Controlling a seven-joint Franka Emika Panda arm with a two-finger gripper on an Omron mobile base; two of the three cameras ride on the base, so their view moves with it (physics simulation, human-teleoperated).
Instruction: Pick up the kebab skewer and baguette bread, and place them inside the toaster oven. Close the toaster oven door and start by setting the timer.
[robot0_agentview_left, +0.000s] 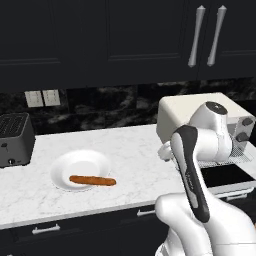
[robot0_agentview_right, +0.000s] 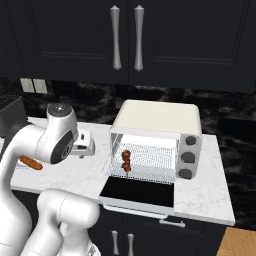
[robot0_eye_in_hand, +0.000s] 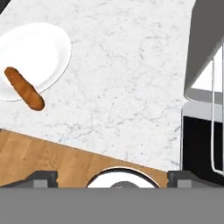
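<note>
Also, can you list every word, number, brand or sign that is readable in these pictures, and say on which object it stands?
No text can be read in these pictures.
toaster oven: its three round knobs carry no readable marks.
black slot toaster: no label can be seen.
wall switch plates: plain, no writing.
robot arm: a faint mark on the dark strip, too small to read.

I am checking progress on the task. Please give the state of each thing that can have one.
toaster oven door: open, folded down flat.
kebab skewer: on the rack inside the toaster oven.
baguette bread: lying on the white plate.
claw: open, empty, above the counter.
</note>
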